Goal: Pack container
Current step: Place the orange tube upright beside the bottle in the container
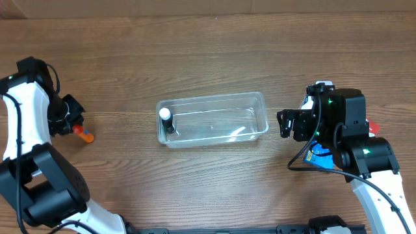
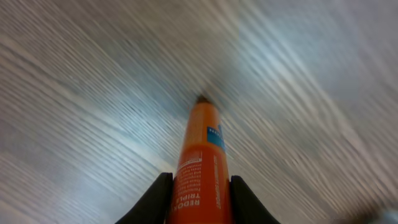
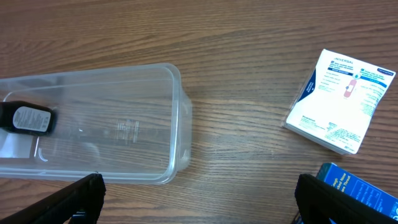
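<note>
The clear plastic container (image 1: 214,120) sits mid-table, with a small dark bottle with a white cap (image 1: 166,119) standing at its left end. It also shows in the right wrist view (image 3: 124,118) with the bottle (image 3: 25,118) inside. My left gripper (image 1: 73,125) is at the far left, shut on an orange tube (image 2: 200,168) whose tip (image 1: 86,136) pokes out over the table. My right gripper (image 1: 290,123) is open and empty, just right of the container's right end.
A white box (image 3: 339,99) and a blue box (image 3: 357,196) lie on the table right of the container, under my right arm. The blue box (image 1: 320,156) peeks out below the right wrist in the overhead view.
</note>
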